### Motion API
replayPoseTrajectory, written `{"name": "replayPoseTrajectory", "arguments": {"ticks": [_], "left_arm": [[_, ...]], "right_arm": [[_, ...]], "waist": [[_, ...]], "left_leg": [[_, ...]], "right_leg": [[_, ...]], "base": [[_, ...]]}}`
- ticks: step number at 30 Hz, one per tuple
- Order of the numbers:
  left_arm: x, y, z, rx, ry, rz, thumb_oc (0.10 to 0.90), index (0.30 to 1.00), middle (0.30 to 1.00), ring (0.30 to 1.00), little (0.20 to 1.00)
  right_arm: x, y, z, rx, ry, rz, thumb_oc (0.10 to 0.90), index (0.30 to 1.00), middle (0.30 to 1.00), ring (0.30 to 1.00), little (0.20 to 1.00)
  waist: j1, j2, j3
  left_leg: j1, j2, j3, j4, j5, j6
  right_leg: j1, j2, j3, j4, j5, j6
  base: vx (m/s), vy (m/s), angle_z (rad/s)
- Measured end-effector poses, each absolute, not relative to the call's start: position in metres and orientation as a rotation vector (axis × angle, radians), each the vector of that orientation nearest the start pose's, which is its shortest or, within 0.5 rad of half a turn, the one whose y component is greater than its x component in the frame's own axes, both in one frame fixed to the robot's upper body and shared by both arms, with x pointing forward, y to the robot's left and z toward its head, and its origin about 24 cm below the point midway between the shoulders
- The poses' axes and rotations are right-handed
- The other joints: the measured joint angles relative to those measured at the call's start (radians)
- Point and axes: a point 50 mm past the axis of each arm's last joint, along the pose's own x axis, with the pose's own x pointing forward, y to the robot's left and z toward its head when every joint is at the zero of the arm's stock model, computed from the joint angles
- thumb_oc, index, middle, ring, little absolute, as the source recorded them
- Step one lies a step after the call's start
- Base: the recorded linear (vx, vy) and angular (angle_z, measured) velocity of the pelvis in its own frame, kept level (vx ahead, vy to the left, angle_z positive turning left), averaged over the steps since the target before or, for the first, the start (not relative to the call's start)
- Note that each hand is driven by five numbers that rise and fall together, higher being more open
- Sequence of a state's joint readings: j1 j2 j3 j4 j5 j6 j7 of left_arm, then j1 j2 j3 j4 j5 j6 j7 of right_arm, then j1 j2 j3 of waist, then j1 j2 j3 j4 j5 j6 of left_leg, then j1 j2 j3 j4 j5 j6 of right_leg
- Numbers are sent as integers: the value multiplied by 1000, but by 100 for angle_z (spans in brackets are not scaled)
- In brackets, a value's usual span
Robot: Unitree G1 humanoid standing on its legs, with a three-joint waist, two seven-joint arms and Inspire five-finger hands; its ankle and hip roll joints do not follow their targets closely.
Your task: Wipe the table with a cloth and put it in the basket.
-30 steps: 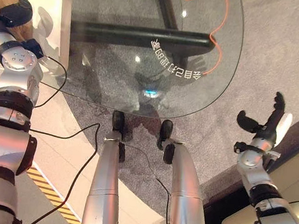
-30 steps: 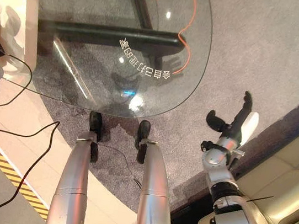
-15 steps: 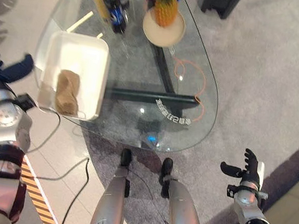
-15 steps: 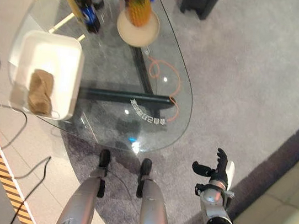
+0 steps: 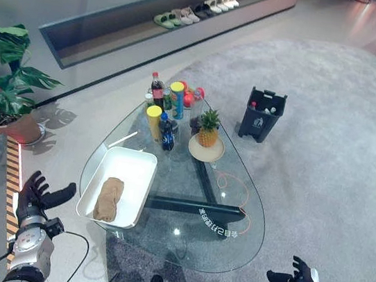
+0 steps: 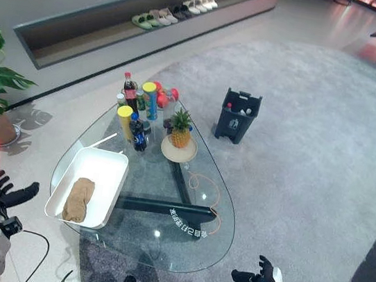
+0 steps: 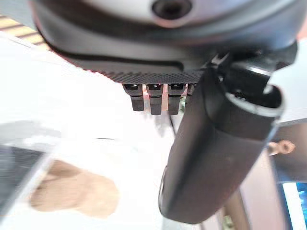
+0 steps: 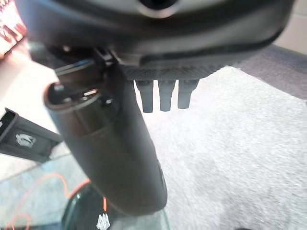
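Observation:
A tan cloth (image 5: 108,198) lies crumpled inside a white rectangular basket (image 5: 137,163) on the near left part of the glass table (image 5: 182,233). My left hand (image 5: 38,195) hovers off the table's left edge, short of the basket, open with fingers spread and holding nothing. In the left wrist view the cloth (image 7: 72,192) shows as a tan lump past the thumb (image 7: 216,153). My right hand (image 5: 298,281) is over the carpet beyond the table's near right edge, open and empty; its thumb (image 8: 110,158) shows in the right wrist view.
Several bottles and cans (image 5: 165,106) stand at the table's far end beside a pineapple on a plate (image 5: 206,140). An orange cable (image 5: 236,197) lies under the glass. A black bin (image 5: 261,114) stands on the carpet beyond. A potted plant (image 5: 5,98) is at left.
The camera has swung up, so the whole table now shows from farther off. Both hands stay open and empty at the table's sides; the cloth lies unmoved in the basket.

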State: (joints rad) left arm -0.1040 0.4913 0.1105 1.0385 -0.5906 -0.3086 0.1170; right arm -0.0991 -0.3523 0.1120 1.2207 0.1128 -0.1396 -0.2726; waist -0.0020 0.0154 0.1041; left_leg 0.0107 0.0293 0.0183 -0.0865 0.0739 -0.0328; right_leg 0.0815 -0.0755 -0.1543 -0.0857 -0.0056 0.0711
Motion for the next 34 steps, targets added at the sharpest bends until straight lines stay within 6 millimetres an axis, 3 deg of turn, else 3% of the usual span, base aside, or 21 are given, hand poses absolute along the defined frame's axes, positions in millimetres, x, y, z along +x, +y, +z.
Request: {"name": "replayPoseTrajectory", "arguments": {"ticks": [8, 14, 23, 34], "left_arm": [[106, 309, -129, -61, 926, 532, 800, 900, 900, 900, 900], [70, 273, -155, -58, 1191, 324, 800, 900, 900, 900, 900], [71, 266, -157, -31, 1233, 250, 800, 900, 900, 900, 900], [71, 253, -161, -45, 1256, 213, 800, 900, 900, 900, 900]], "right_arm": [[102, -288, -141, -376, 1118, -356, 800, 900, 900, 900, 900], [77, -286, -150, -322, 1268, -300, 800, 900, 900, 900, 900], [71, -267, -158, -282, 1317, -207, 800, 900, 900, 900, 900], [69, -265, -159, -288, 1338, -175, 800, 900, 900, 900, 900]], "waist": [[-3, -1, -65], [-1, 0, -81], [-2, 14, -90], [-2, 15, -89]], "left_leg": [[4, 5, 1, -7, -7, -3], [4, 7, 1, -7, -10, 2], [27, 10, 5, -1, -5, 2], [31, 14, 8, -2, -11, 0]], "right_leg": [[2, -2, 0, 0, 0, -3], [-4, -1, 0, -1, -1, -7], [16, 1, 0, -1, 5, -8], [19, 4, 0, -4, -2, -9]], "base": [[0, 1, 0], [0, 0, 0], [0, 0, 0], [1, 0, 0]]}}
